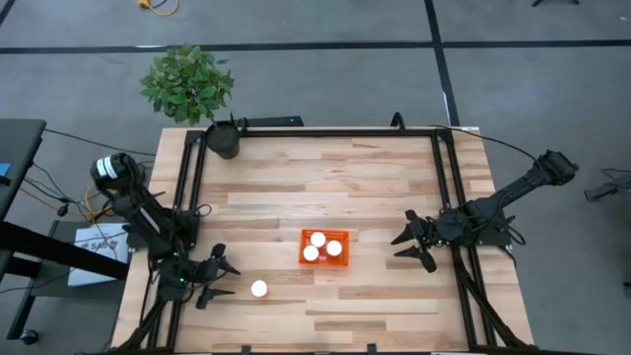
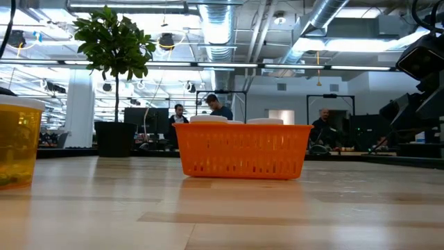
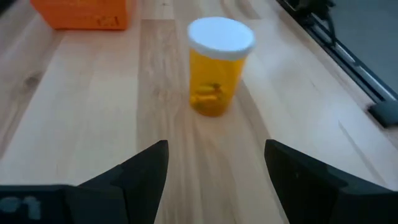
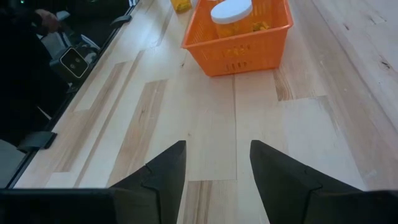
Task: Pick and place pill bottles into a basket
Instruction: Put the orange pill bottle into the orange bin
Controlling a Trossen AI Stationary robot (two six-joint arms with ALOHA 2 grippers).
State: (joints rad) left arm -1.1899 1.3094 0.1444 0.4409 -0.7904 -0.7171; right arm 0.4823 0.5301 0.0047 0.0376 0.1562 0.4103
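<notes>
Bright, even overhead light across my table [image 1: 375, 187].
Ceiling strips glare in the low view; the near pill bottle [image 2: 15, 142] blurs, perhaps too close; shadows stay soft.

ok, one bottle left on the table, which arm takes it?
Left. The left tool is open right beside the last pill bottle, which stands upright straight ahead of it in its wrist view. The right tool waits on the far side of the basket, which already holds three.

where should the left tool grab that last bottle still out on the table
Grip the orange body below the white cap of the pill bottle, coming in level from the left tool side. It stands upright with bare table around it, and it is still just ahead of the open fingers.
</notes>
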